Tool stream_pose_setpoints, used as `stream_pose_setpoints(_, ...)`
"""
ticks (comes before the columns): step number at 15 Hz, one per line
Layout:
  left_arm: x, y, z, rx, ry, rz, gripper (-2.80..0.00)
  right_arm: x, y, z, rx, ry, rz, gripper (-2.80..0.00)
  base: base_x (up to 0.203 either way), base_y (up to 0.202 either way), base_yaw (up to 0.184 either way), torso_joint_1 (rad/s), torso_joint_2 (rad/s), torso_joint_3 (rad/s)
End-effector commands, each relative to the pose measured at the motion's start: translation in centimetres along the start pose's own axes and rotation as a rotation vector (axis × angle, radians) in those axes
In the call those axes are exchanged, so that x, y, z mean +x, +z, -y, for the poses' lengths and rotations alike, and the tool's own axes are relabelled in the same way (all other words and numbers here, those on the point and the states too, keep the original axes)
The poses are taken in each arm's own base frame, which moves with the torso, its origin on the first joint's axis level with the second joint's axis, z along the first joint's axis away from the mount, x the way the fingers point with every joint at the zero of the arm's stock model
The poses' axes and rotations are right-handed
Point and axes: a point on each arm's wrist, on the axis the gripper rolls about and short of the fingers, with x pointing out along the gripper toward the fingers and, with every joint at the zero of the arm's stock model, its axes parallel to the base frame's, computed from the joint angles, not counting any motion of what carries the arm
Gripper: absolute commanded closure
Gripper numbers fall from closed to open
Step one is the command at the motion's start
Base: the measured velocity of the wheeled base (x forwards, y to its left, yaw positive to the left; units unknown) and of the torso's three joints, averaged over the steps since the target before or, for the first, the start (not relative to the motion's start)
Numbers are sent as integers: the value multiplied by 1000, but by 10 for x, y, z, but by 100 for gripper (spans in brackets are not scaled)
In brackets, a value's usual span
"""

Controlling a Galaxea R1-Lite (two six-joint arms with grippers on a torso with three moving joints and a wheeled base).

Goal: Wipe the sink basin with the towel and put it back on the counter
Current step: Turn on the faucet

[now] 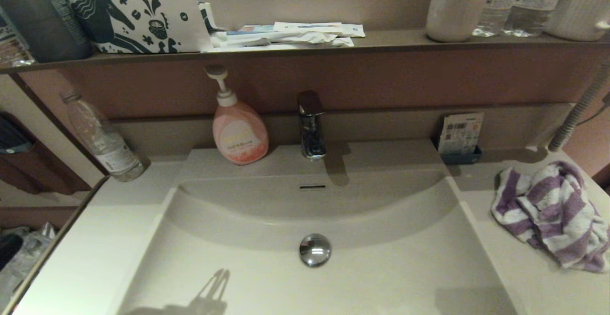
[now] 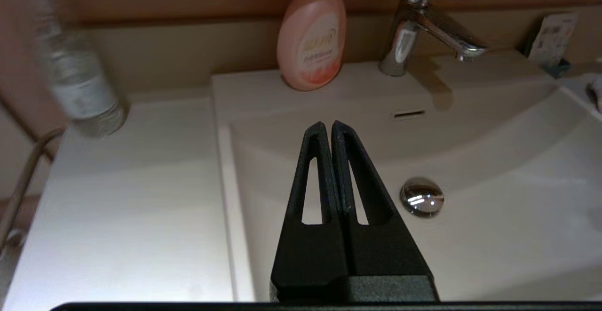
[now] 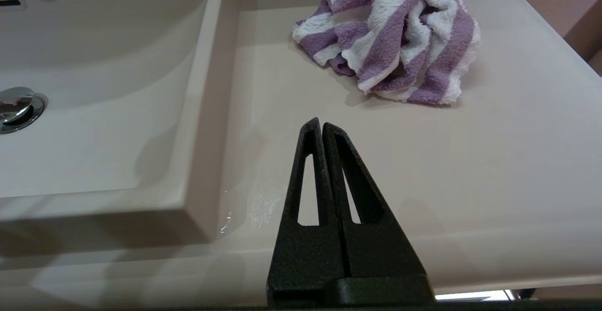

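towel (image 3: 390,38) on counter (image 3: 470,160), beyond closed right gripper (image 3: 321,123)

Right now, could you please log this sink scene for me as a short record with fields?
towel: purple-and-white striped towel, crumpled on the counter to the robot's right of the basin
sink basin: the sink basin holds no towel; chrome drain stopper at centre
left gripper: left gripper shut, empty, over the basin's left edge
right gripper: right gripper shut, empty, above the counter, short of the towel
faucet deck: pink soap bottle beside the faucet
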Motion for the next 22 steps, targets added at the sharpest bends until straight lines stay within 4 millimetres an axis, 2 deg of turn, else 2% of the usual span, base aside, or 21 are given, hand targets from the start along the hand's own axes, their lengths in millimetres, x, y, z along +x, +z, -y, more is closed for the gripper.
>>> stream_pose_setpoints(1,38,0,-8,-19,-26,-98,0,0,0,0,0,0,0,0,0,0,0,0,0,0)
stream_pose_setpoints(4,68,0,-6,-22,-137,-100,0,0,0,0,0,-2,1,0,0,0,0,0,0,0)
stream_pose_setpoints(8,104,-11,4,-33,-207,-104,0,0,0,0,0,0,0,0,0,0,0,0,0,0)
stream_pose_setpoints(12,136,-17,48,-77,-296,-108,0,0,0,0,0,0,0,0,0,0,0,0,0,0)
stream_pose_setpoints(18,195,-19,104,-120,-305,-62,0,0,0,0,0,0,0,0,0,0,0,0,0,0)
stream_pose_setpoints(20,209,-19,129,-125,-322,-51,0,0,0,0,0,0,0,0,0,0,0,0,0,0)
stream_pose_setpoints(22,223,-20,144,-126,-324,-47,0,0,0,0,0,0,0,0,0,0,0,0,0,0)
